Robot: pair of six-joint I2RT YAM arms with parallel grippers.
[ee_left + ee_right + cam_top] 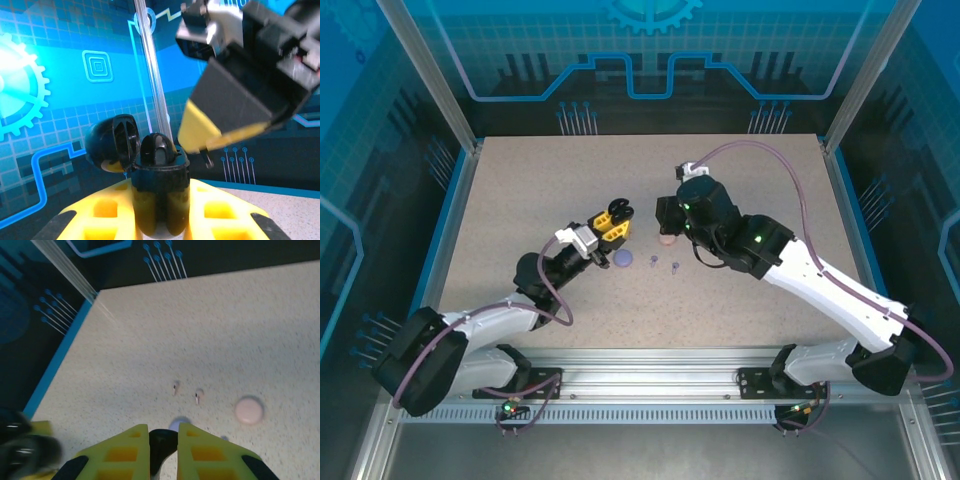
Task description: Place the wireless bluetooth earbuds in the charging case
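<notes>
My left gripper (pixel 613 222) is shut on the black charging case (pixel 160 192), which stands upright between the yellow fingers (pixel 105 210). Its lid (pixel 112 142) hangs open to the left, and one black earbud (pixel 157 147) sits in it. My right gripper (pixel 660 215) is shut on a second black earbud (pixel 162 442). In the left wrist view that gripper's yellow finger (pixel 200 127) hovers just right of and above the case rim, with the bud's stem (pixel 207 160) poking down. On the table lie two purple earbuds (pixel 651 258) and two pale pink earbuds (pixel 175 387).
A round pink case (pixel 666 238) lies shut under the right gripper and a round purple case (pixel 623 259) lies near the left gripper's wrist. Dark walls with blue patterns and metal posts (pixel 430 70) fence the speckled table (pixel 520 190).
</notes>
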